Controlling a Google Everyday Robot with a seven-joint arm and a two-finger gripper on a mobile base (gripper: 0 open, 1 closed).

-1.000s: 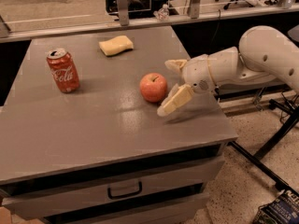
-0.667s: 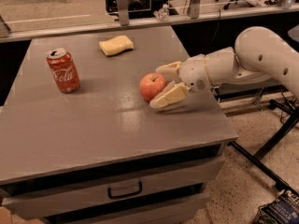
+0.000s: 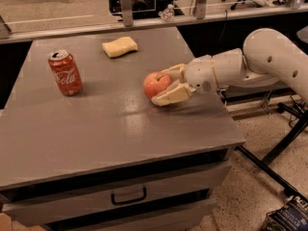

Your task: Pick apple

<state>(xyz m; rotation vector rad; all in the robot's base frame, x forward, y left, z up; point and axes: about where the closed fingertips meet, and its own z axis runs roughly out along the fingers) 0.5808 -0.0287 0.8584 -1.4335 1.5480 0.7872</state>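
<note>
Right of centre on the grey table (image 3: 120, 129), the apple (image 3: 156, 84) sits on the surface with the gripper (image 3: 163, 86) reaching in from 3 o'clock on its white arm (image 3: 260, 61), and the two pale fingers (image 3: 174, 94) are narrowed onto the fruit, one pressed along its near side, one behind it. From the apple, the Coca-Cola can (image 3: 65, 72) stands upright at 9 o'clock, well apart, and the sponge (image 3: 120, 46) lies at 11 o'clock.

Grey table (image 3: 120, 129) with cola can (image 3: 65, 72), sponge (image 3: 120, 46) and apple (image 3: 155, 83); gripper (image 3: 160, 87) at apple, fingers (image 3: 173, 94) against it.
</note>
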